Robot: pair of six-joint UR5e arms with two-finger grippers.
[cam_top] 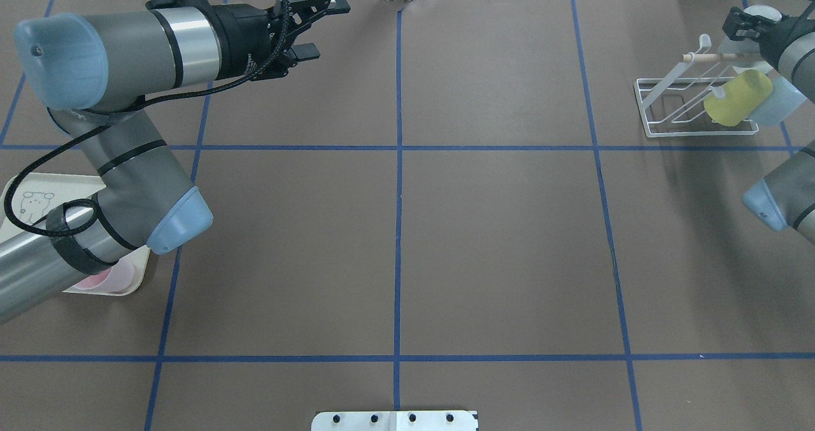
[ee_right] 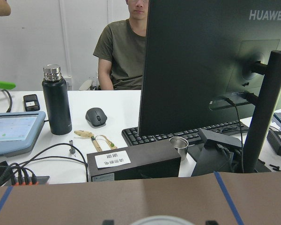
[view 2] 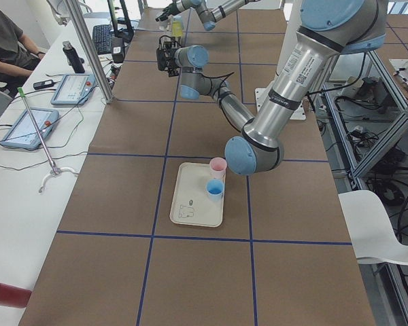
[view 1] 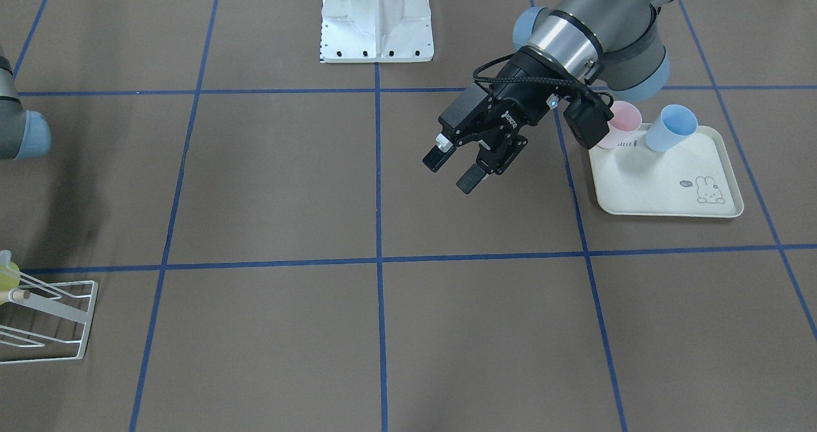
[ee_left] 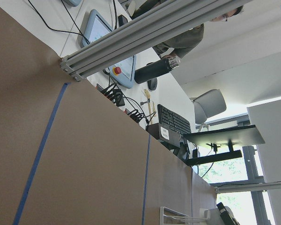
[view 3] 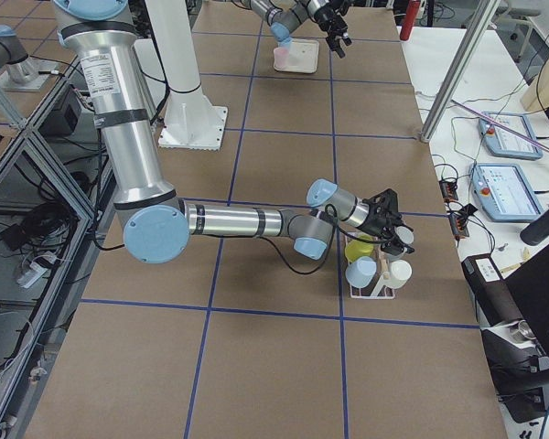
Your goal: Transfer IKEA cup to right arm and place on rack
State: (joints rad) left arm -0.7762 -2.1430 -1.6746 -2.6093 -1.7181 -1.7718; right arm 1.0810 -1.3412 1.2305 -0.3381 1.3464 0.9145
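My right gripper (cam_top: pixel 758 23) hangs over the far end of the white wire rack (cam_top: pixel 662 109), at the table's right edge. It is shut on a white IKEA cup (ee_right: pixel 161 219). In the right wrist view only the cup's rim shows, at the bottom edge between the fingertips. A yellow cup (cam_top: pixel 738 97) and a pale blue cup (cam_top: pixel 780 100) lie on the rack's prongs. My left gripper (view 1: pixel 454 167) is open and holds nothing. It hangs in the air over the far left part of the table, away from the rack.
A cream rabbit-print tray (view 1: pixel 664 183) beside my left arm holds a pink cup (view 1: pixel 622 122) and a blue cup (view 1: pixel 673 126). The white robot base (view 1: pixel 376 17) stands mid-table at the near edge. Beyond the far edge are a monitor, a keyboard and a seated person (ee_right: pixel 126 47).
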